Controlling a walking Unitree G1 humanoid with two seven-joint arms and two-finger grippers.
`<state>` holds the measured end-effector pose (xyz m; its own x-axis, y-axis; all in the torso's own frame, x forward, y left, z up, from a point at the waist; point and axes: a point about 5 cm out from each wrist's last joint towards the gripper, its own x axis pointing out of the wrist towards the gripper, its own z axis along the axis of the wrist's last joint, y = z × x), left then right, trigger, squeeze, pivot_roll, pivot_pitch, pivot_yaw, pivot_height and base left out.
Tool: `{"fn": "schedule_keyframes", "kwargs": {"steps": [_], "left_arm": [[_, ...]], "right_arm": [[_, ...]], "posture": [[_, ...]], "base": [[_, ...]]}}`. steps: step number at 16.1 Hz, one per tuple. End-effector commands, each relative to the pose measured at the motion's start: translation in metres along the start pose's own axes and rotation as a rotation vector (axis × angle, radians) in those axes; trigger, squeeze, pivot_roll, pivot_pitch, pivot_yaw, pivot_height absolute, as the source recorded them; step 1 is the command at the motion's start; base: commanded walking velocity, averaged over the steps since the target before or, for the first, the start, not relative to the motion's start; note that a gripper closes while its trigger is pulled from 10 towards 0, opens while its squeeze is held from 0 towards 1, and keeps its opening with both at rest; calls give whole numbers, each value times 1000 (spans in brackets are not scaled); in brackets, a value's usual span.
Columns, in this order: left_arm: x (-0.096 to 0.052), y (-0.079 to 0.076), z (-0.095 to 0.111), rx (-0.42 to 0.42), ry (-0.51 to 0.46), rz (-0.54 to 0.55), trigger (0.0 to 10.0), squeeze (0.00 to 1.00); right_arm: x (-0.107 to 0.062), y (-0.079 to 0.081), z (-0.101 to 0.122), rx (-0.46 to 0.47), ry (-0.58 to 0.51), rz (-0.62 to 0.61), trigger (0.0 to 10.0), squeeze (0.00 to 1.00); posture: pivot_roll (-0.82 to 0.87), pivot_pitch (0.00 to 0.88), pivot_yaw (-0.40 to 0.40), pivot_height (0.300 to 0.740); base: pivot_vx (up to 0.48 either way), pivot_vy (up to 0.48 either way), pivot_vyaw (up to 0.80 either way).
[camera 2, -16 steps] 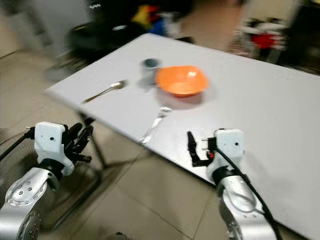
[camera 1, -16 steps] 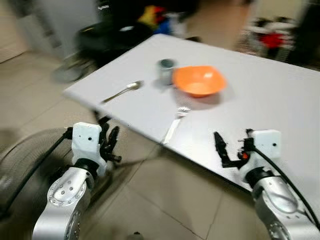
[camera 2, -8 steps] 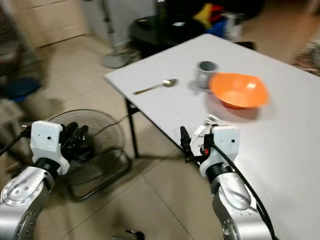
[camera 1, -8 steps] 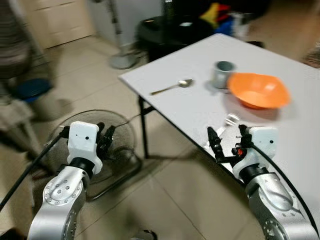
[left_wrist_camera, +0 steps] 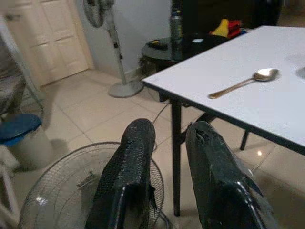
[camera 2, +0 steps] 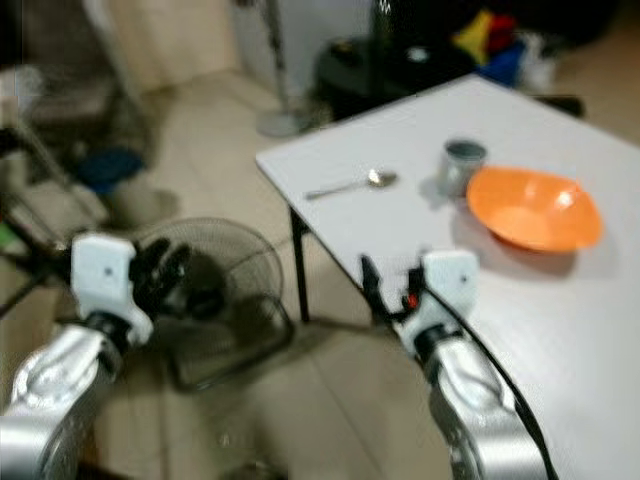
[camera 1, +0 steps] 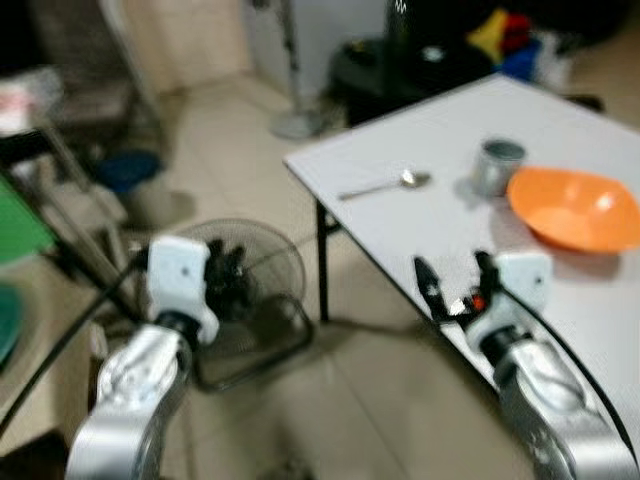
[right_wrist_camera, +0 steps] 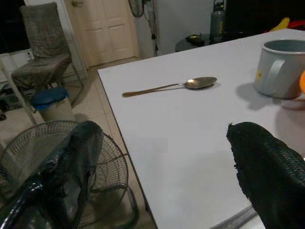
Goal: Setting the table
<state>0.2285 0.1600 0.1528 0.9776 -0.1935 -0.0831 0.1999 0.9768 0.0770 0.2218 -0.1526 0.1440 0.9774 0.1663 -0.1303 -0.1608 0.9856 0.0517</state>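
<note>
While the head views are blurred, a white table (camera 1: 440,200) carries a spoon (right_wrist_camera: 171,86), a grey mug (right_wrist_camera: 280,67) and an orange bowl (camera 1: 577,208); the mug stands just beside the bowl, the spoon lies nearer the table's corner. Right gripper (right_wrist_camera: 167,167) hovers over the table's near edge, fingers spread wide, holding nothing. Left gripper (left_wrist_camera: 164,176) hangs off the table above a floor fan (camera 1: 250,285), fingers narrowly apart, empty.
</note>
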Motion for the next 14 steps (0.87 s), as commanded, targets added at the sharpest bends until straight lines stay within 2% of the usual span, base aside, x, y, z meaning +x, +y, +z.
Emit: {"fn": "schedule_keyframes", "kwargs": {"steps": [1,13,14], "left_arm": [[-2,6,1,13,-1,32,10000,0],[-4,10,5,24,-15,75,10000,0],[-4,9,7,30,-25,76,10000,0]], "right_arm": [[3,7,3,11,-16,39,10000,1000],[14,13,6,14,-29,103,10000,1000],[13,13,5,16,-26,110,10000,1000]], "posture": [[131,0,38,740],[163,0,14,740],[167,0,12,740]], "base": [[0,360,800],[0,360,800],[0,0,800]]}}
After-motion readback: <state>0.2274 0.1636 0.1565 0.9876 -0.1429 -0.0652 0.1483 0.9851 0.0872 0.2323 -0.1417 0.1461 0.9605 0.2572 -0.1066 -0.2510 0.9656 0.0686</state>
